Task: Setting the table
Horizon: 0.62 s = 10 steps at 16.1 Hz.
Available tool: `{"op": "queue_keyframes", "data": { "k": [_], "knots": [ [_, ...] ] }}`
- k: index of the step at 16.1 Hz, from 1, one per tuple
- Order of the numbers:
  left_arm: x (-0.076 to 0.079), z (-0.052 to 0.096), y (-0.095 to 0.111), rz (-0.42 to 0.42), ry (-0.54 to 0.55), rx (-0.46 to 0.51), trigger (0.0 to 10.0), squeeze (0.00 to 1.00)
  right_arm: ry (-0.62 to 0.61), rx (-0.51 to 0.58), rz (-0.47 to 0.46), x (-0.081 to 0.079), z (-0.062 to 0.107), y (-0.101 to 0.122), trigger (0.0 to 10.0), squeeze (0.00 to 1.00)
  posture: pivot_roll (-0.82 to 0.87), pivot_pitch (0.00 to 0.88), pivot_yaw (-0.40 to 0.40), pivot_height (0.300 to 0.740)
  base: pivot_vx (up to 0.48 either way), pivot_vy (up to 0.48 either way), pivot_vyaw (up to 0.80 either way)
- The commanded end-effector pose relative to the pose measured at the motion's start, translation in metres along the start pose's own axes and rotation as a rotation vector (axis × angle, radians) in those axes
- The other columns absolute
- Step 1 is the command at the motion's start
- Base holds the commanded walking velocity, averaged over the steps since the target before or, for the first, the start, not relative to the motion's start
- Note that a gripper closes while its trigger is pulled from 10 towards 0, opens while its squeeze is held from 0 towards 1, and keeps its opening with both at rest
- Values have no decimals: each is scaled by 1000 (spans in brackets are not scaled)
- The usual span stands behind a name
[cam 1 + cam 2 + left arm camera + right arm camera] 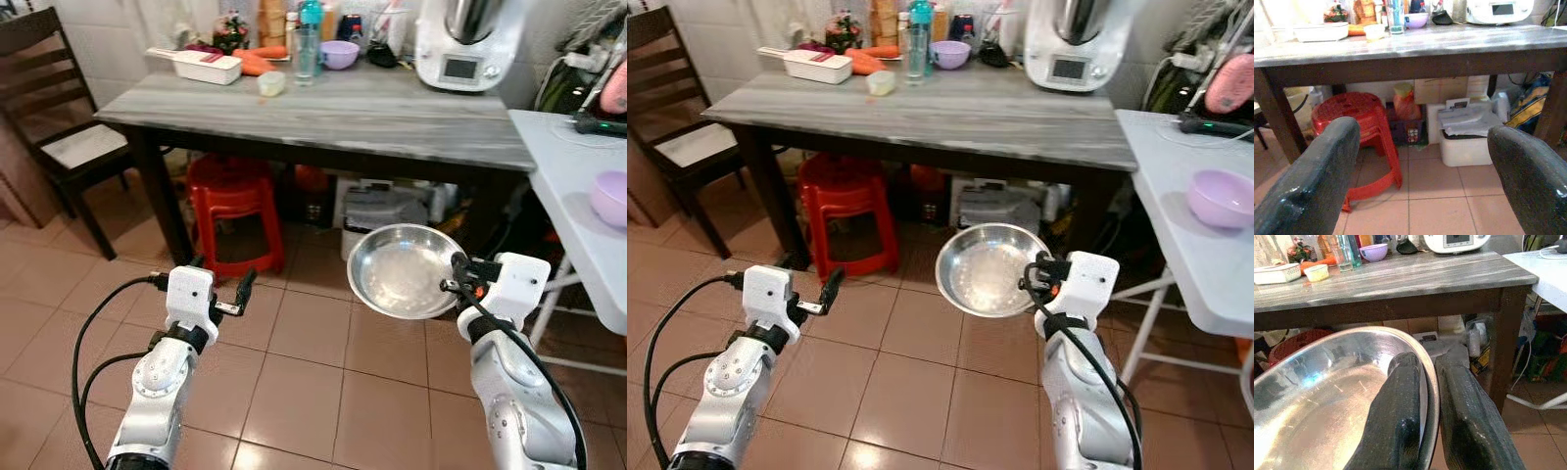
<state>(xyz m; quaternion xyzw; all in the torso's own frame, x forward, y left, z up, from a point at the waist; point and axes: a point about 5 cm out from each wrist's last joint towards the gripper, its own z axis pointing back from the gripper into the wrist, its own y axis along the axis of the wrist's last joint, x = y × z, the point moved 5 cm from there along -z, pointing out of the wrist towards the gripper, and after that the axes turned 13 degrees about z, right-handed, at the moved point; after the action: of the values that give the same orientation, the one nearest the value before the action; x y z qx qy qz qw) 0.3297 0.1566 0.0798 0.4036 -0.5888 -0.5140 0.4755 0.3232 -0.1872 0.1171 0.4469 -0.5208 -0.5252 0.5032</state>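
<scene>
Right gripper [458,277] carrying steel bowl [404,271] before the grey table [392,122].

Its fingers [1400,416] clamp the bowl's rim, one inside, one outside; the bowl hangs tilted above the tiled floor [313,362], short of the table edge. Left gripper [238,291] is empty, fingers spread wide (red stool [1364,122] visible between them). A purple bowl [1223,197] sits on the white side table [1176,225].

even bright indoor light, sharp focus, soft glare on the steel bowl [404,271]
</scene>
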Motion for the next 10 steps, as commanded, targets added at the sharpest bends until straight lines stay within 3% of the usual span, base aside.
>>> {"op": "queue_keyframes", "data": {
  "k": [1,10],
  "knots": [
    [5,-1,7,-3,-15,32,10000,0,-14,30,13,5,0,7,10000,0,-12,0,-9,740,319,0,0],
    [16,-4,7,17,-48,32,10000,0,-26,48,51,8,-1,11,10000,0,-12,0,-15,740,349,0,0]
  ]
}}
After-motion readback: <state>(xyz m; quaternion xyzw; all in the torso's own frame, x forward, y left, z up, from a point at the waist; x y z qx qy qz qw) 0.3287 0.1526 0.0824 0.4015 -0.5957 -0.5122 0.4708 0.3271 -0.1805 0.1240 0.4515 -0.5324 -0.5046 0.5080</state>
